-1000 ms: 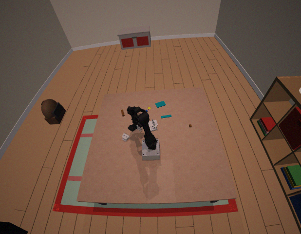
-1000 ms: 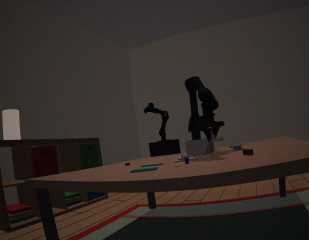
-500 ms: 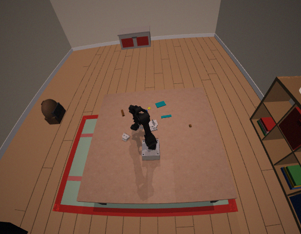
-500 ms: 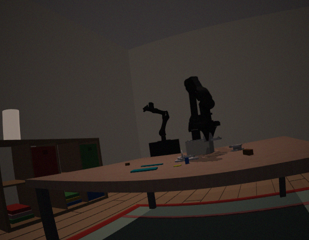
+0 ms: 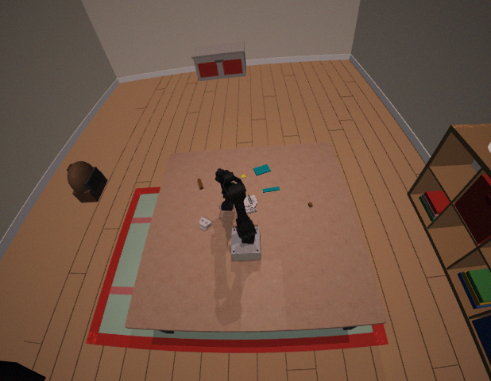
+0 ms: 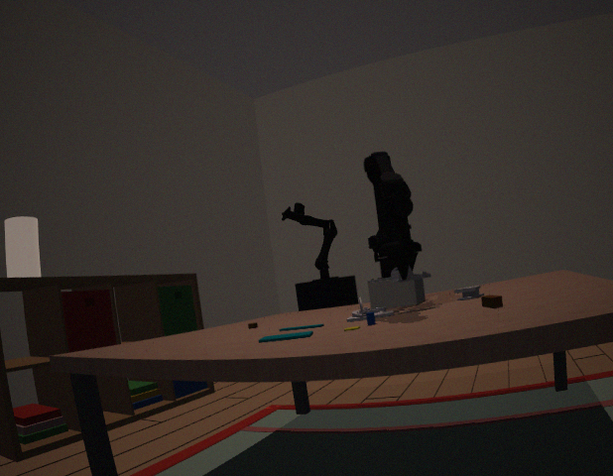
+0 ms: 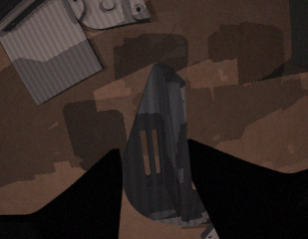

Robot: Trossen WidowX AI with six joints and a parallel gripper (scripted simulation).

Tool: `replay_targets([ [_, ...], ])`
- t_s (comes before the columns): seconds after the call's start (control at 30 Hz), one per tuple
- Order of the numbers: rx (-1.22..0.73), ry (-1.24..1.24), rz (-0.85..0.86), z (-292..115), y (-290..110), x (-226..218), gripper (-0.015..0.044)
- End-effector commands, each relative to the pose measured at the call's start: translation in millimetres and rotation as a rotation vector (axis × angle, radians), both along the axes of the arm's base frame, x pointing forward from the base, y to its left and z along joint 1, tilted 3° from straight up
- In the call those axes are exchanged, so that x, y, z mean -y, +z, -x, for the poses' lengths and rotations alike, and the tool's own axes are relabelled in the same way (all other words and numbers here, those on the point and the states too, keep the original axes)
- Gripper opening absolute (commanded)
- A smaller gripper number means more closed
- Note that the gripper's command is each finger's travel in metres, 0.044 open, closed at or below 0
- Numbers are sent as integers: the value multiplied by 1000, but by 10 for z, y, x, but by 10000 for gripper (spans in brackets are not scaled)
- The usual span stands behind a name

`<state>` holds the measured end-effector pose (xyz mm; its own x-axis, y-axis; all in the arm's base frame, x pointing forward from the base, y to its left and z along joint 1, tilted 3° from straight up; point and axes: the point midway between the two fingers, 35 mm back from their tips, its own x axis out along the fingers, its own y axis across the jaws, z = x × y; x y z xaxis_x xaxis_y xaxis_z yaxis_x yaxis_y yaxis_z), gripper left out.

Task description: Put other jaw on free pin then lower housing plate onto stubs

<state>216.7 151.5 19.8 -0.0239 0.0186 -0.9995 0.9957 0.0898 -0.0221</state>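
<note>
The end effector (image 5: 226,205) (image 6: 402,275) (image 7: 153,151) is partly open, with its fingers closed around a grey part with two long slots (image 6: 395,273) (image 7: 165,100). This part (I take it for the loose jaw) stands on its narrow side between the fingertips, and it is carried above the tabletop (image 5: 311,266) (image 6: 527,297).

In the top view, the pale base assembly (image 5: 249,203) (image 6: 371,313) (image 7: 101,17) lies near the end effector, to the right of it. In the wrist view it appears ahead and to the left of the fingertips, together with a ridged pale plate (image 7: 49,60). The held part is apart from both of them, so it is not on a pin. I cannot tell whether any gear teeth are meshing.

A pale piece with two round marks (image 5: 204,223) (image 6: 468,292) rests on the tabletop, to the left of the end effector in the top view; whether it is the housing plate, I cannot say. Two teal pieces (image 5: 261,169) (image 6: 286,336) lie farther out, to its right.
</note>
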Motion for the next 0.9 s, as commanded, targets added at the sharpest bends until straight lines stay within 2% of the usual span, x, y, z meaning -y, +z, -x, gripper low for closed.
replay_targets([
  [0.0,-3,73,7,-13,-14,79,134],
  [0.87,6,619,-3,-183,-19,499,134],
])
